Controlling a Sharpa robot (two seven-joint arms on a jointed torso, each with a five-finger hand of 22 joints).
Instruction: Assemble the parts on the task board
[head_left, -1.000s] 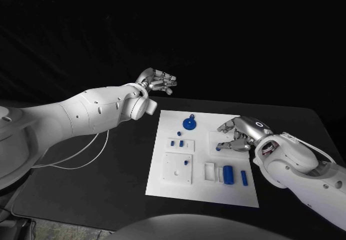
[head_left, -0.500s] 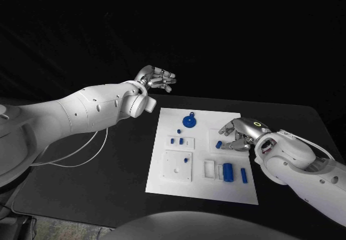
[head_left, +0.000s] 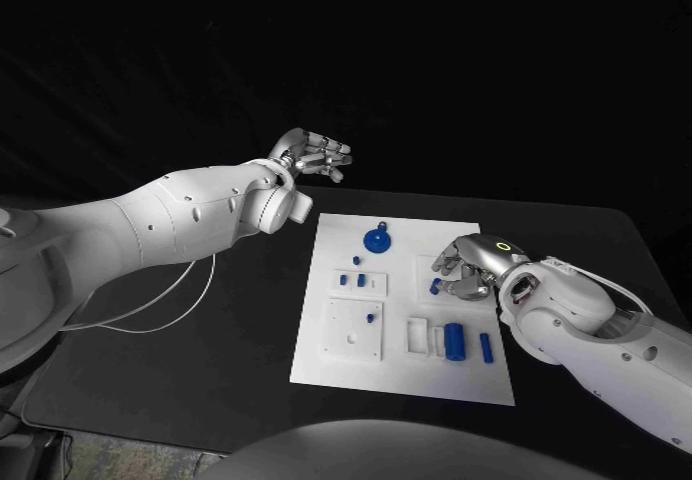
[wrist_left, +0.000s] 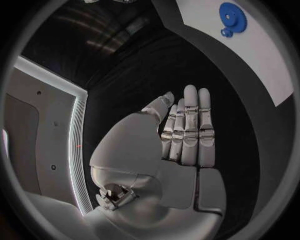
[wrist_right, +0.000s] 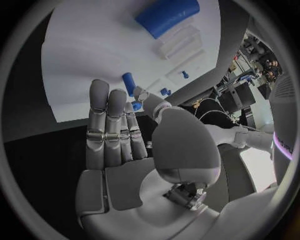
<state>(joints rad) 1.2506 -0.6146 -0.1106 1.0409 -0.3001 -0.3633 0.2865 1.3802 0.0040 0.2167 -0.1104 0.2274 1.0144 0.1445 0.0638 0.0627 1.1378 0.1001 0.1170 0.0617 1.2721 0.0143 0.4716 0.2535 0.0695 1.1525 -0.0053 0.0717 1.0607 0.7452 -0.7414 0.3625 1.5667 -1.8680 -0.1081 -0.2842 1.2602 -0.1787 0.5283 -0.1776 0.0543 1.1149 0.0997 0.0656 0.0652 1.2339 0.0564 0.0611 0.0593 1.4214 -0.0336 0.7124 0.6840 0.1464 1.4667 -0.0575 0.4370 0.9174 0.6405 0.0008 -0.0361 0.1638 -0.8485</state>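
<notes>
The white task board (head_left: 408, 360) lies mid-table. On it are a blue gear (head_left: 376, 241), five short blue pegs (head_left: 352, 282), a thick blue cylinder (head_left: 454, 343) and a thinner one (head_left: 486, 347). My right hand (head_left: 470, 266) hovers over the board's right half. Its thumb and a finger are at a small blue peg (head_left: 434, 286), which the right wrist view shows at the thumb tip (wrist_right: 129, 81). My left hand (head_left: 312, 158) is raised beyond the board's far left corner. Its fingers (wrist_left: 187, 127) are stretched out side by side and hold nothing.
A white cable (head_left: 144, 315) loops on the black table left of the board. In the right wrist view the thick cylinder (wrist_right: 167, 15) lies beside a clear slot block (wrist_right: 181, 40). In the left wrist view the gear (wrist_left: 232, 17) sits on the board's corner.
My right hand has shifted a little left and farther over the board, while the small peg has stayed about where it was. My left hand has stayed almost still.
</notes>
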